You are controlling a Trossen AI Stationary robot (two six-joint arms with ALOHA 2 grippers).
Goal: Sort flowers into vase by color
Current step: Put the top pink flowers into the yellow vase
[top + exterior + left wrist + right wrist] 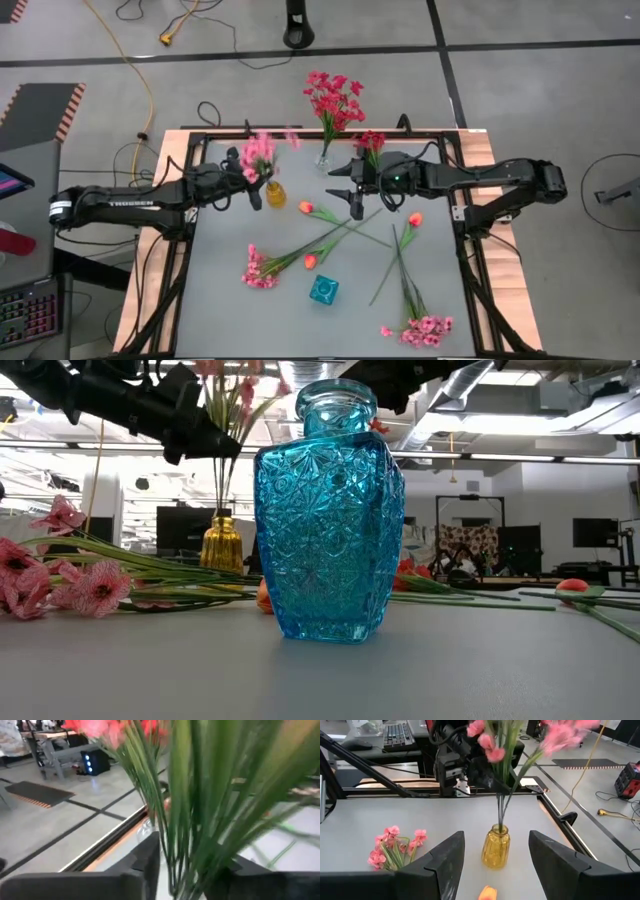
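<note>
My left gripper (246, 178) is opening around a spray of pink blossoms (259, 153) above the yellow vase (275, 193); its stems reach down into the vase's mouth (497, 827). My right gripper (347, 187) hangs open over the table's middle, facing the yellow vase (495, 851), and touches nothing. Dark-red blossoms (333, 98) stand in a clear vase (324, 157) at the far edge. Two more pink sprays (259, 270) (425, 330) and orange tulips (305, 207) (415, 219) (310, 261) lie flat on the table. My left gripper has the pink spray's bundled green stems (192, 845) loose between its two fingers (150, 862), part-way up below the blossoms. The fingers come level from the table's left, across the stems. The spray stands about upright, its lower stem ends (501, 815) inside the yellow vase.
A blue cut-glass vase (323, 290) stands near the table's near edge and fills the low view (330, 510). Loose stems cross the table's middle (345, 232). The table's raised frame (470, 250) runs along its sides. Bare grey surface lies at the near left (215, 310).
</note>
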